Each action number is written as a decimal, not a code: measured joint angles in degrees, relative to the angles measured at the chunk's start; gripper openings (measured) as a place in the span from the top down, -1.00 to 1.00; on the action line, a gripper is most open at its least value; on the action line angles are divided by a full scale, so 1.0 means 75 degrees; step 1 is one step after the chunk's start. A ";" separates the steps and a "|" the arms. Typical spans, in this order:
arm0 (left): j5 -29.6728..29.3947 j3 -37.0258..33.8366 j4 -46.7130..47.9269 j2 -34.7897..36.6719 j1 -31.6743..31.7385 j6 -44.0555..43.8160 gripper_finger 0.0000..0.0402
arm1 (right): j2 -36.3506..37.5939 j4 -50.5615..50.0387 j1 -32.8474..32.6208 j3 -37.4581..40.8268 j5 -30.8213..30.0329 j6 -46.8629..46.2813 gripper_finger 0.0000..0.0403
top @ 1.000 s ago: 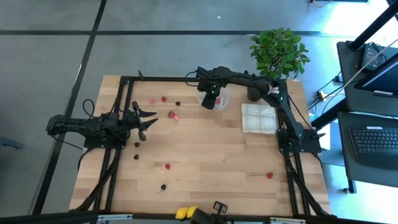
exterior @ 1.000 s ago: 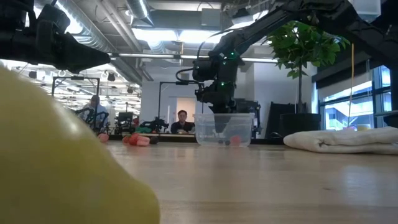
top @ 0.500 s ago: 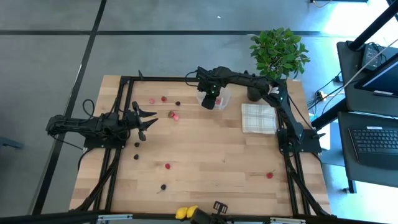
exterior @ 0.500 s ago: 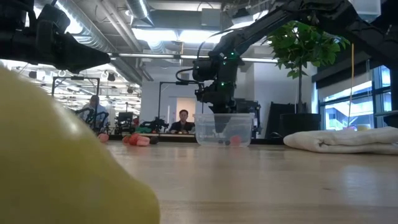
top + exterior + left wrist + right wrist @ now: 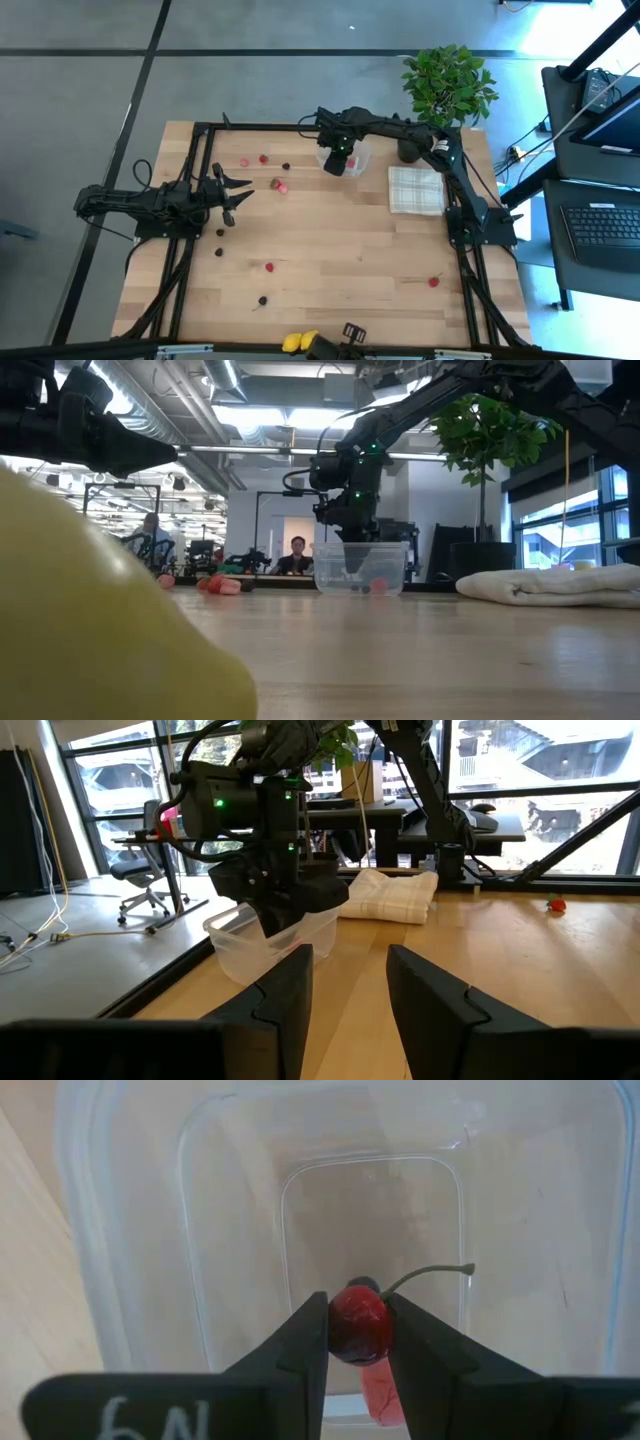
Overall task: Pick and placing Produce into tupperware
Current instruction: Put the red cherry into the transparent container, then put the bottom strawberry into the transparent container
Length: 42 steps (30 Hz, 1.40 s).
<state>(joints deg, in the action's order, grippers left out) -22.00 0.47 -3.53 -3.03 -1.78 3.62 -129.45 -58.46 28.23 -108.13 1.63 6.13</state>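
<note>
Still: right claw (image 5: 358,1342) clamping cherry (image 5: 359,1323) over tupperware (image 5: 150,1230), unmoved.

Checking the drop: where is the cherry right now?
In the right wrist view, the cherry sits pinched in the right gripper, directly above the tupperware.

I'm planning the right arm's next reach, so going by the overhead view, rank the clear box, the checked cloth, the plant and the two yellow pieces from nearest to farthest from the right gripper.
1. Clear box: directly under the right gripper, which holds a red cherry.
2. Checked cloth: to the gripper's right.
3. Plant: back right corner.
4. Yellow pieces: front edge, farthest.
</note>
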 joint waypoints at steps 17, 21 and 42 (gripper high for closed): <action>0.0000 0.0000 0.0000 0.0000 0.0000 0.0000 0.38 | 0.0003 -0.0009 0.0000 0.0002 -0.0003 0.0017 0.53; 0.0000 0.0000 0.0000 0.0000 0.0000 0.0000 0.38 | 0.0003 -0.0012 0.0000 0.0002 -0.0003 0.0020 0.53; 0.0000 0.0002 0.0000 -0.0003 0.0000 -0.0001 0.38 | 0.0015 -0.0015 -0.0003 0.0005 -0.0152 -0.0153 0.09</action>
<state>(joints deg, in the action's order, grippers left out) -22.00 0.49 -3.53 -3.05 -1.78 3.61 -129.34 -58.57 28.21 -108.09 0.49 4.98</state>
